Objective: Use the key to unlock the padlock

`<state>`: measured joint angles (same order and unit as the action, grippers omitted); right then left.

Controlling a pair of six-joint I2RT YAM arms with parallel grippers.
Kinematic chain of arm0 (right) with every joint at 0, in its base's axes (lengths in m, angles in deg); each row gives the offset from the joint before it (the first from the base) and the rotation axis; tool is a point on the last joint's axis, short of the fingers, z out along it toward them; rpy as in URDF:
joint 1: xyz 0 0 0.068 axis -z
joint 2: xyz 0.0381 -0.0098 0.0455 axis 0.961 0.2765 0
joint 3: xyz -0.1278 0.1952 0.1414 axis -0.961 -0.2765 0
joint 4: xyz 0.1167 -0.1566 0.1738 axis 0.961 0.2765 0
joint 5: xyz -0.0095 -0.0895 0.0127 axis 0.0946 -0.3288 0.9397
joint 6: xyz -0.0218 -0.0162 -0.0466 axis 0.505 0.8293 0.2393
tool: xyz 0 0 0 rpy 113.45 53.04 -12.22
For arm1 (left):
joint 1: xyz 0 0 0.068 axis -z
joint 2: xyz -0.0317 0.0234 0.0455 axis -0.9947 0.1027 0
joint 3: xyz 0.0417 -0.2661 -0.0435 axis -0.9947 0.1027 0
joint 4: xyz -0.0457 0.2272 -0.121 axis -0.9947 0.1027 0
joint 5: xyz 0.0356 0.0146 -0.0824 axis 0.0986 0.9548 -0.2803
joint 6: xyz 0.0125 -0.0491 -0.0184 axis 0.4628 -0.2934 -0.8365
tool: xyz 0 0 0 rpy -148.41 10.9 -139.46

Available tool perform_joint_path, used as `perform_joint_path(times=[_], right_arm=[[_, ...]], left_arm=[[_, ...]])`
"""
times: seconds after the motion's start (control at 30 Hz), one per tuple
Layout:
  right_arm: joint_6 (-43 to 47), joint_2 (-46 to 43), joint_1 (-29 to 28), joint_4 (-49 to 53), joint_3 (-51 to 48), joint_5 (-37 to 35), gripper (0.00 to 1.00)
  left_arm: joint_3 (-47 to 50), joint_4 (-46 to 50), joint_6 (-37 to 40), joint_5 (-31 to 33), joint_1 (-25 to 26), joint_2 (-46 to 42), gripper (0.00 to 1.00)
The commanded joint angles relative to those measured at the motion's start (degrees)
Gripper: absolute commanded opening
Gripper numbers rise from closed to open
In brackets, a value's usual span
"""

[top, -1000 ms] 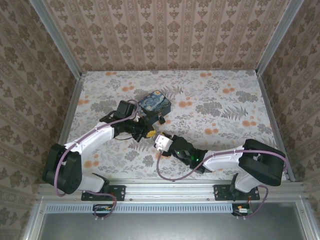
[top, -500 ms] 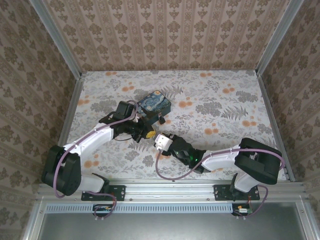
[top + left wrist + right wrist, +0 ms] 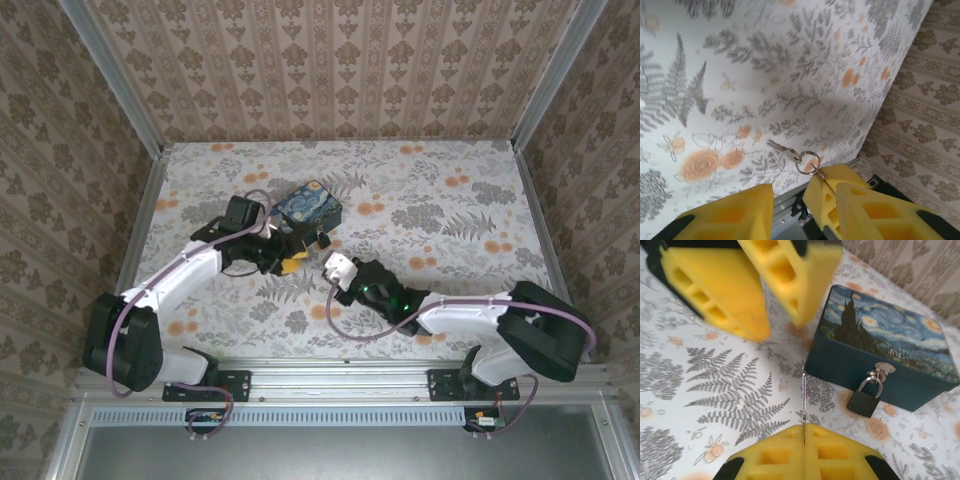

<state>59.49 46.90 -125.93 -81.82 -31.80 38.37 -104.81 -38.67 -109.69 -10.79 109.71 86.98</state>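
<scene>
My right gripper (image 3: 804,427) is shut on the key (image 3: 804,390), which pokes forward edge-on from between its pads. In the left wrist view the key ring (image 3: 808,162) and a silvery key (image 3: 781,149) stick out past those yellow pads (image 3: 832,195). The padlock (image 3: 863,400), small and dark, hangs shut from the hasp of the blue painted tin (image 3: 880,347), a short way ahead and to the right of the key tip. My left gripper (image 3: 781,326) is open just ahead of the right one, with nothing between its fingers. From above, the right gripper (image 3: 328,262) sits just below the padlock (image 3: 322,241).
The tin (image 3: 308,205) stands on the flowered tablecloth (image 3: 450,210) near the middle, slightly left. Patterned walls close in the back and both sides. An aluminium rail (image 3: 340,370) runs along the near edge. Open cloth lies to the right and at the back.
The left gripper has opened and let go of the key. The right gripper has shut on it and moved only slightly.
</scene>
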Motion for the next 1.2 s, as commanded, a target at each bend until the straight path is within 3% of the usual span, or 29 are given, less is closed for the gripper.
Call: perform_joint_path(times=[0.0,0.13,0.27,0.37,0.53,1.17], right_arm=[[-12.46,-4.39,4.31,10.21,2.43,16.79,0.00],[-22.35,-6.40,9.92,14.68,3.54,29.94,0.00],[-34.38,-5.73,16.39,11.16,3.62,45.79,0.00],[-39.61,-5.44,18.59,9.75,4.21,51.44,0.00],[-44.54,-6.51,20.25,9.48,4.41,54.89,0.00],[-47.78,-8.94,21.64,5.16,2.81,58.42,0.00]], left_arm=[[-2.25,2.15,14.37,1.22,-0.75,-2.16,0.37],[1.05,-8.63,21.09,-3.77,1.42,-3.99,0.34],[0.82,-9.12,32.58,-7.04,4.12,-5.22,0.34],[1.53,-12.12,34.95,-10.44,4.54,-5.69,0.34],[0.28,-10.63,39.36,-12.94,4.44,-3.93,0.35],[3.81,-19.53,35.77,-18.93,6.82,-3.20,0.30]])
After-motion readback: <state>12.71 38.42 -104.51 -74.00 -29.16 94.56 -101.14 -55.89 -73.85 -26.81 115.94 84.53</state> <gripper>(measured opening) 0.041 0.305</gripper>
